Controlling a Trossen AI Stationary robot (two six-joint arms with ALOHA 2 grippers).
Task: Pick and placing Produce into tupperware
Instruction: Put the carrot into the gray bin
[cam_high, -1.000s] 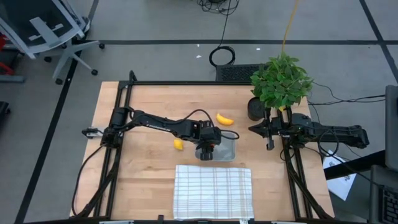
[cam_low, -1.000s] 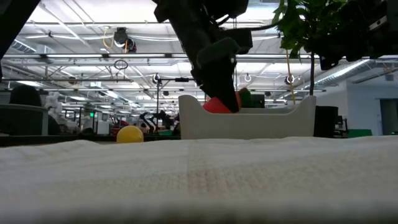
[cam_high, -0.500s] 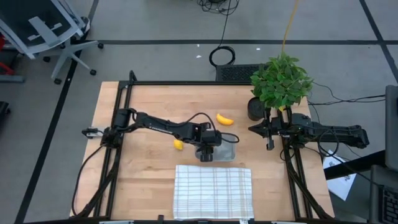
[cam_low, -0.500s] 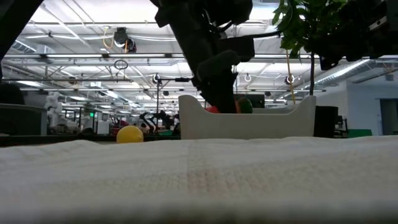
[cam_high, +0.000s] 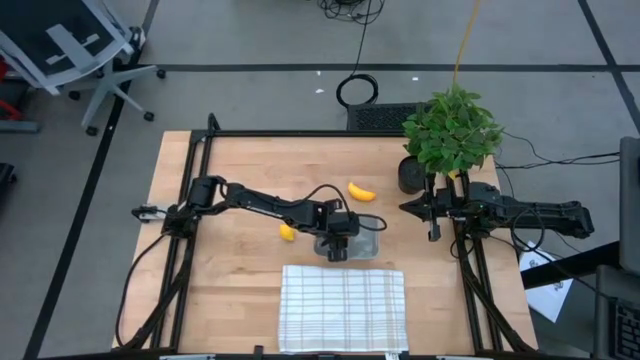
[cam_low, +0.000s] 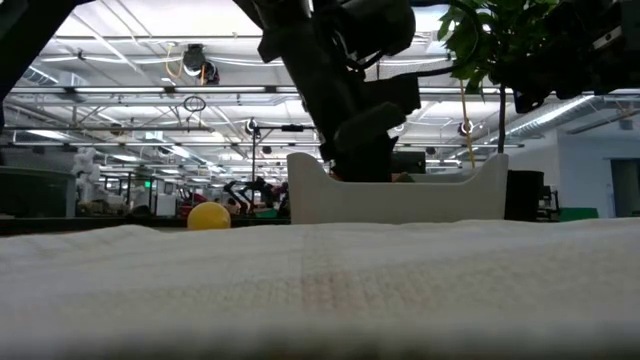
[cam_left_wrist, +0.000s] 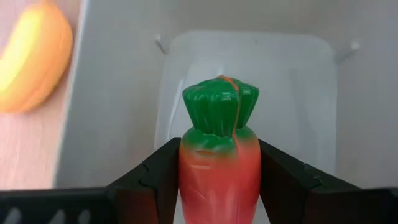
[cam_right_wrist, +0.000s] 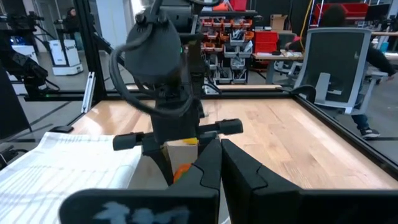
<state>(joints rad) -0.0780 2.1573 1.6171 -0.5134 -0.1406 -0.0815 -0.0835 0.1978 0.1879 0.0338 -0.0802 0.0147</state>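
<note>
Here the carrot (cam_left_wrist: 219, 163), orange with its green top, sits pinched between the left gripper's (cam_left_wrist: 219, 186) two dark fingers (cam_left_wrist: 157, 180), held inside the tupperware (cam_high: 371, 243) low over its pale floor. The tupperware rests on the table (cam_high: 240, 285) just beyond the white checked cloth (cam_high: 343, 306). The banana (cam_high: 362, 192) lies on the table near the container's far side, and the small round yellow fruit (cam_high: 287, 232) lies beside the left arm, apart from the container. The right gripper (cam_high: 433, 233) waits near the potted plant (cam_high: 452, 131) at the table's right edge, its fingers pressed together.
</note>
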